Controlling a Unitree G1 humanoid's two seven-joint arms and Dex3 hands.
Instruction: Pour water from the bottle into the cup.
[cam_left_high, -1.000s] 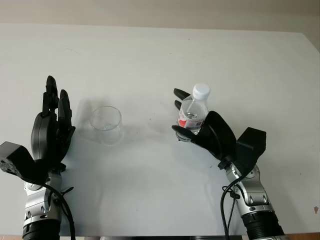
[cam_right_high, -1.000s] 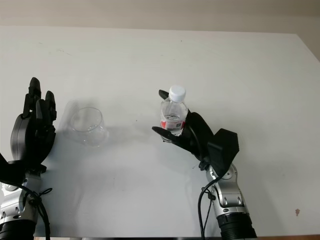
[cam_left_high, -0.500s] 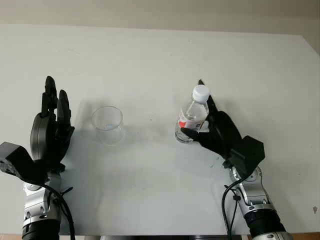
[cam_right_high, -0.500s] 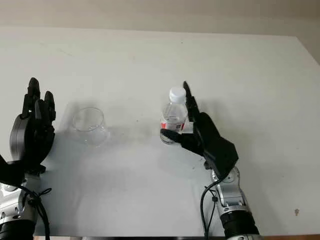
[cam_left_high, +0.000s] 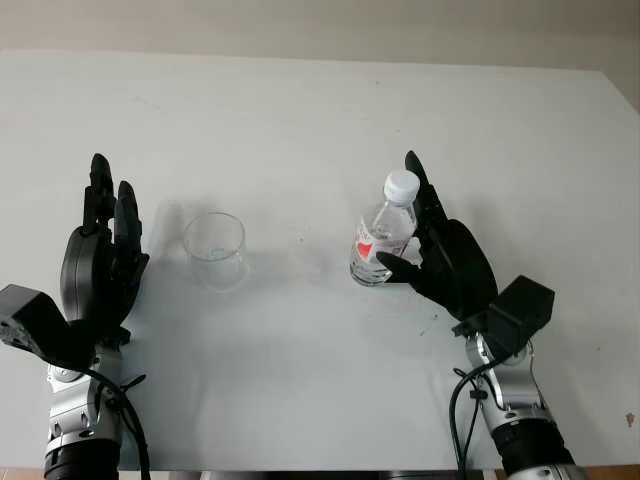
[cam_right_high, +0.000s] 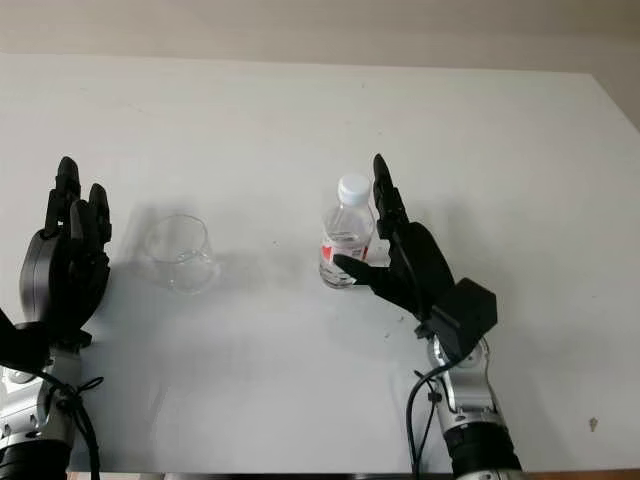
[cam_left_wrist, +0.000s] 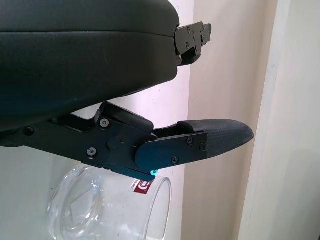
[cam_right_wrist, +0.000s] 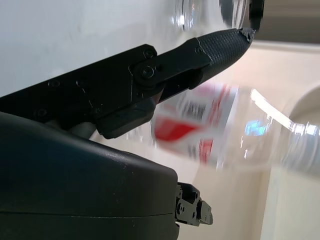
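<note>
Your right hand (cam_left_high: 440, 255) comes in from the bottom right of the head views, forearm angled up toward the middle of the white table (cam_left_high: 320, 110). Its palm faces the bottle (cam_left_high: 384, 238) and sits just beside it on the right. The long fingers (cam_left_high: 418, 190) stand straight up past the white cap (cam_left_high: 401, 184), and the thumb (cam_left_high: 400, 268) reaches across the lower front of the bottle. You cannot tell from the head views whether the fingers press on the plastic; in the right wrist view 1 finger (cam_right_wrist: 200, 55) crosses in front of the red-and-white label (cam_right_wrist: 200, 125) with the bottle lying close against the palm, but a firm grasp is not clear.

Your left hand (cam_left_high: 100, 255) stands at the left side of the table, fingers pointing up, open and holding nothing. It is near the cup (cam_left_high: 214, 248), on the cup's left, and apart from it.

The bottle is clear plastic, capped, and stands upright, its top beside the raised fingers. Its base appears to be on the table, centre-right. Whether water is in it is hard to tell.

The cup is a clear glass, upright, mouth up, on the table well apart from the bottle, to the bottle's left. In the left wrist view the cup (cam_left_wrist: 105, 210) sits below a finger (cam_left_wrist: 195, 145), and no liquid can be made out in it.
</note>
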